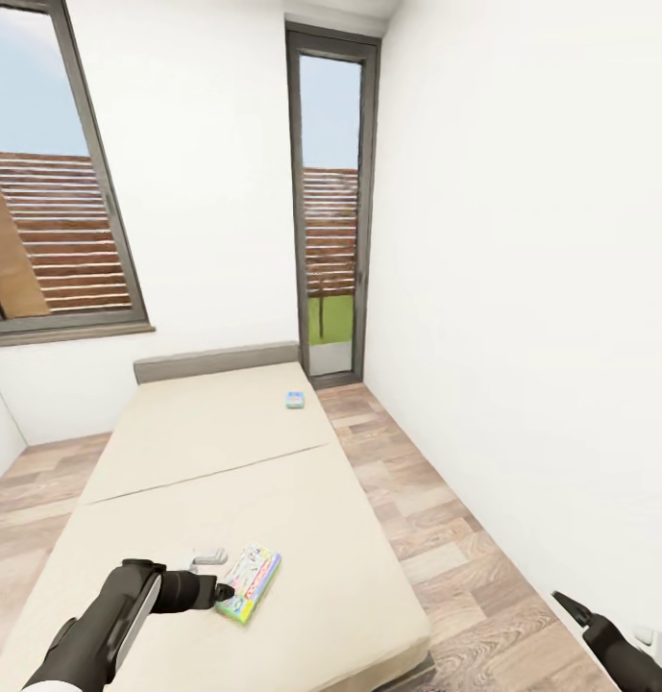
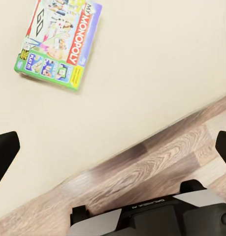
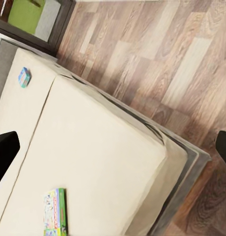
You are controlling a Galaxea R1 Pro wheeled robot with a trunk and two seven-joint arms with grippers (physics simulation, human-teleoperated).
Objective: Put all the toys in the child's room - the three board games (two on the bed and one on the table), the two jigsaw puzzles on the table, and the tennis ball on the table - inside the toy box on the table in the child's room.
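Nearest the head camera, the left gripper hovers over the near end of the bed, just beside the Monopoly board game; its fingers stand wide apart, grasping nothing. That flat box lies on the mattress, its long axis running away from the bed's foot, tilted slightly rightward. A small blue board game lies well apart, near the headboard. The right gripper is spread too, empty above the wood floor.

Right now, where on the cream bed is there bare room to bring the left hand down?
The cream mattress is bare between the colourful Monopoly box near the foot and the small blue box near the grey headboard. The only crowded spot is beside the left gripper.
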